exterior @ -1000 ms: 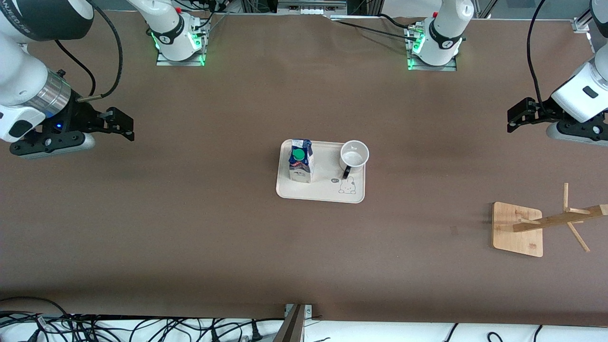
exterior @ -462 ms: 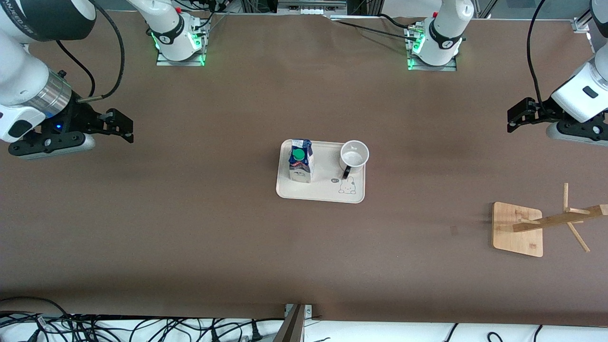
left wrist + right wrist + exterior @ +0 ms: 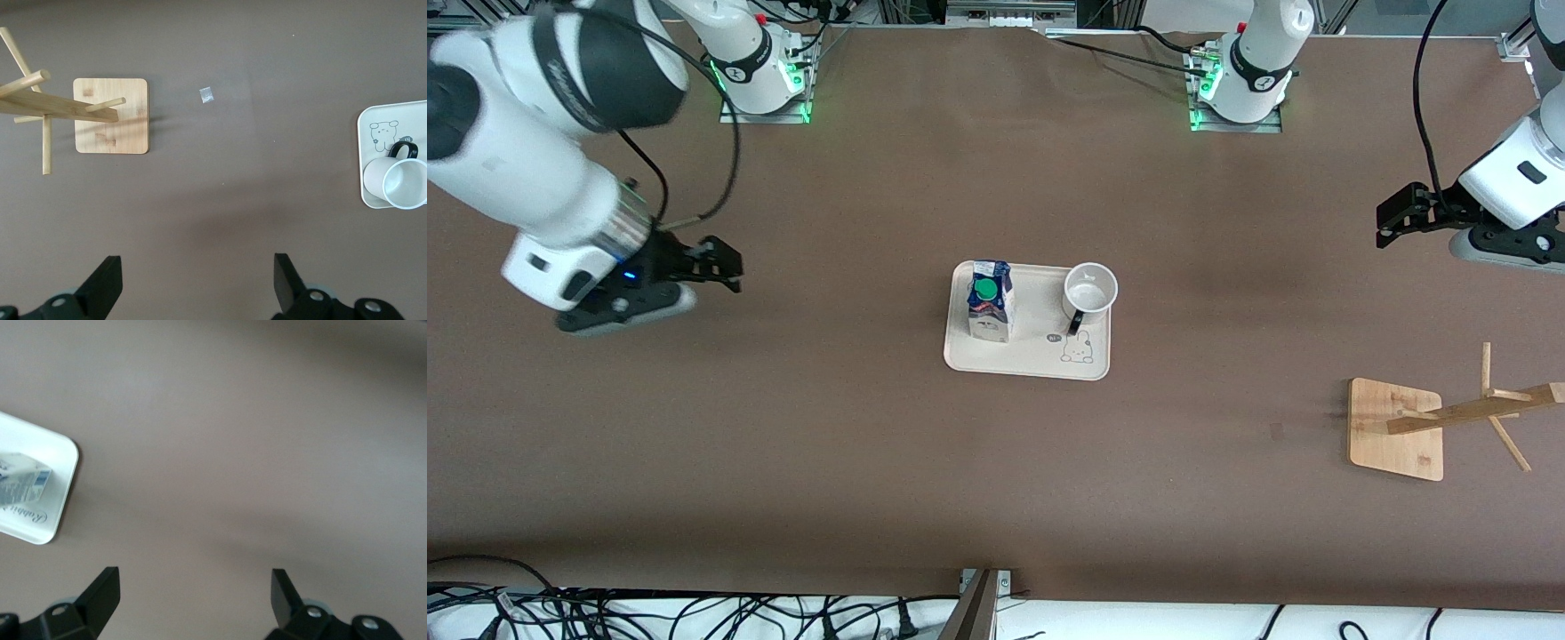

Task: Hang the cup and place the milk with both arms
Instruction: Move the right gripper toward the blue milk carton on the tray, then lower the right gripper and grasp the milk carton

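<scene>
The white cup (image 3: pixel 1090 290) with a black handle stands on a cream tray (image 3: pixel 1028 360) at mid-table; it also shows in the left wrist view (image 3: pixel 399 183). The blue and white milk carton (image 3: pixel 991 301) with a green cap stands on the same tray toward the right arm's end; part of it shows in the right wrist view (image 3: pixel 20 487). My right gripper (image 3: pixel 725 265) is open and empty over bare table toward the right arm's end. My left gripper (image 3: pixel 1392 218) is open and empty over bare table at the left arm's end and waits.
A wooden cup rack (image 3: pixel 1458 415) on a square bamboo base (image 3: pixel 1394 428) stands at the left arm's end, nearer the front camera; it shows in the left wrist view (image 3: pixel 60 107). A small scrap (image 3: pixel 207 95) lies on the brown table. Cables lie along the front edge.
My right arm has swung toward the tray, its gripper moving closer to the milk carton. The left arm, cup, carton and rack have not moved.
</scene>
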`<state>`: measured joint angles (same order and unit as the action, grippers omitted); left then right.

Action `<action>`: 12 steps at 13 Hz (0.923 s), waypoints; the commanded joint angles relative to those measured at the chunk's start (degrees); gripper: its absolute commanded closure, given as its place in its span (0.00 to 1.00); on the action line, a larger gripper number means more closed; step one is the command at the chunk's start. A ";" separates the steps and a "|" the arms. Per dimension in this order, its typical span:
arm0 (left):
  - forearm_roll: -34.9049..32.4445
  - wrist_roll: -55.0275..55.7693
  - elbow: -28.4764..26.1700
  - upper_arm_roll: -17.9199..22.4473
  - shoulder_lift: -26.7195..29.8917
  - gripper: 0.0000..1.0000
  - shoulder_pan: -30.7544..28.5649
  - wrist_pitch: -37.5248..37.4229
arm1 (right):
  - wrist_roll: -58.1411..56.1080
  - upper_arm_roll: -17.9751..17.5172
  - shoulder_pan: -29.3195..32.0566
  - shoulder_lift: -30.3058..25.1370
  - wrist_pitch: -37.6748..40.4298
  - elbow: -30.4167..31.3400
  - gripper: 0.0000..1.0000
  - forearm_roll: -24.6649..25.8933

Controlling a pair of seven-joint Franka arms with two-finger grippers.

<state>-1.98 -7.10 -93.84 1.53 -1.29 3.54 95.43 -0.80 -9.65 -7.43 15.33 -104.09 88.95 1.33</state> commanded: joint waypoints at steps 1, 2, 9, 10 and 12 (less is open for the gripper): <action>-1.09 -0.90 0.24 -0.22 0.32 0.00 0.06 -0.77 | 5.42 -0.28 -6.17 1.97 -0.50 -0.88 0.00 0.96; -1.09 -0.90 0.24 -0.13 0.32 0.00 0.06 -0.77 | 9.46 -0.46 -6.80 3.38 -1.72 -0.97 0.00 0.96; -1.09 -0.90 0.33 -0.13 0.32 0.00 0.06 -0.77 | 42.16 -0.55 -24.28 16.99 -12.98 -9.99 0.00 0.78; -1.09 -0.90 0.24 -0.13 0.32 0.00 0.06 -0.77 | 45.59 -0.55 -25.60 18.58 -13.24 -11.68 0.00 0.78; -1.09 -0.90 0.24 -0.13 0.32 0.00 0.06 -0.77 | 48.08 -0.55 -27.02 19.73 -13.77 -12.22 0.00 0.78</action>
<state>-1.99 -7.10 -93.85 1.49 -1.29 3.55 95.42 44.61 -10.48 -33.70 32.73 -118.42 80.20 1.33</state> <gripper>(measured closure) 0.000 0.000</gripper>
